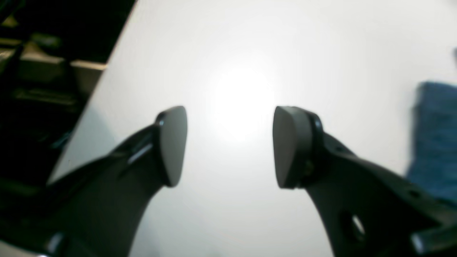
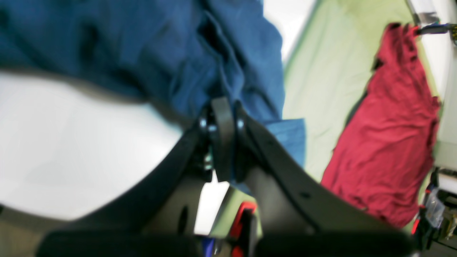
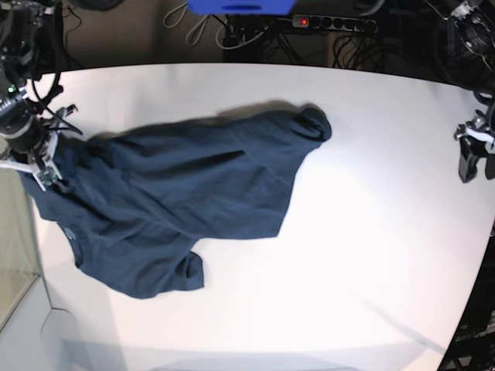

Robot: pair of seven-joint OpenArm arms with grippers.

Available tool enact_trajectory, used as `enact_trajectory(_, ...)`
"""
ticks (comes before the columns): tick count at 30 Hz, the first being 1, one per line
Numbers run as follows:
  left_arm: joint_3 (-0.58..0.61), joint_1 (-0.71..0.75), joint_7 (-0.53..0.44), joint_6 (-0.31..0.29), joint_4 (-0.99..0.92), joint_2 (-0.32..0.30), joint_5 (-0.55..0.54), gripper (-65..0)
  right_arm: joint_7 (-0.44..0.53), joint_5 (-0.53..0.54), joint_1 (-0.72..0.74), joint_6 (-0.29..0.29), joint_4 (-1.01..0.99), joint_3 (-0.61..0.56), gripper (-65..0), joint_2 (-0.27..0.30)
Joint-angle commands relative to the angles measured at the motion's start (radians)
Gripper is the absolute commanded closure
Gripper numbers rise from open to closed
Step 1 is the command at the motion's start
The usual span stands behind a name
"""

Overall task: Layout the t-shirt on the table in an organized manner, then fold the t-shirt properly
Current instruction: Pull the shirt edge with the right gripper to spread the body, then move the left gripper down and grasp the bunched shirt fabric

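The dark navy t-shirt (image 3: pixel 193 185) lies crumpled and spread over the left half of the white table (image 3: pixel 371 232), with one sleeve bunched near the back (image 3: pixel 313 124). At the table's left edge my right gripper (image 3: pixel 48 176) is shut on the shirt's edge. The right wrist view shows its jaws (image 2: pixel 223 139) pinched together on blue fabric (image 2: pixel 150 50), which hangs away from them. My left gripper (image 3: pixel 468 166) sits at the far right edge, apart from the shirt. In the left wrist view it (image 1: pixel 230 146) stands open over bare table (image 1: pixel 235 64), and blue cloth (image 1: pixel 435 139) shows at the right border.
A power strip (image 3: pixel 332 23) and cables lie beyond the table's back edge. Off the left side, a red garment (image 2: pixel 389 125) rests on a pale green surface (image 2: pixel 332 71). Dark shelving (image 1: pixel 43 71) lies past the table edge in the left wrist view.
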Motion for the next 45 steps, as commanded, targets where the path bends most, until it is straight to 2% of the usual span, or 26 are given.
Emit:
enact_trajectory(1,0.023,-0.031,-0.021,0.002,0.010,-0.017,-0.034,-37.4,0.015,-0.004,0.002,-0.006,0.011,0.009,0.0,0.020)
enact_trajectory(4,0.095,-0.079,-0.021,0.002,0.010,-0.003,-0.035,-37.5,0.013,-0.061,-0.021,-0.006,-0.030,0.004,-0.4,0.016)
enact_trajectory(5,0.121,-0.097,-0.021,0.002,0.010,0.009,-0.035,-37.5,0.016,-0.093,-0.026,-0.006,-0.041,-0.011,-2.7,0.016)
enact_trajectory(8,0.218,-0.156,-0.021,0.002,0.010,0.035,-0.024,-37.5,0.015,-0.188,-0.046,-0.006,-0.064,-0.086,-13.6,0.016)
enact_trajectory(11,0.364,-0.248,-0.023,0.002,-0.023,0.095,0.080,-37.5,0.019,-0.245,-0.069,-0.006,-0.068,-0.139,-26.1,0.009)
enact_trajectory(14,0.453,-0.325,-0.023,0.002,-0.088,0.161,0.195,-37.5,0.019,-0.274,-0.069,-0.006,-0.061,-0.143,-31.5,-0.028)
enact_trajectory(17,0.526,-0.429,-0.032,0.002,-0.235,0.233,0.309,-37.5,0.019,-0.291,-0.067,-0.006,-0.061,-0.146,-32.1,-0.059)
enact_trajectory(21,0.552,-0.549,-0.036,0.002,-0.442,0.292,0.404,-37.5,0.019,-0.291,-0.067,-0.006,-0.061,-0.152,-32.1,-0.079)
enact_trajectory(24,0.559,-0.607,-0.130,0.002,-0.606,0.318,0.430,-38.2,0.015,-0.292,-0.067,-0.006,-0.062,-0.151,-32.1,-0.083)
enact_trajectory(28,0.600,-0.647,-0.204,0.002,-0.758,0.327,0.422,-42.8,0.015,-0.292,-0.070,-0.006,-0.062,-0.149,-32.1,-0.083)
enact_trajectory(35,0.694,-0.687,-0.302,0.002,-0.929,0.339,0.421,-42.8,0.013,-0.292,-0.069,-0.006,-0.064,-0.151,-32.1,-0.085)
enact_trajectory(39,0.697,-0.687,-0.343,0.002,-0.967,0.347,0.424,-42.8,0.013,-0.292,-0.069,-0.006,-0.064,-0.151,-32.1,-0.086)
enact_trajectory(45,0.695,-0.679,-0.339,0.002,-0.947,0.322,0.422,-42.8,0.013,-0.292,-0.067,-0.006,-0.065,-0.152,-32.1,-0.086)
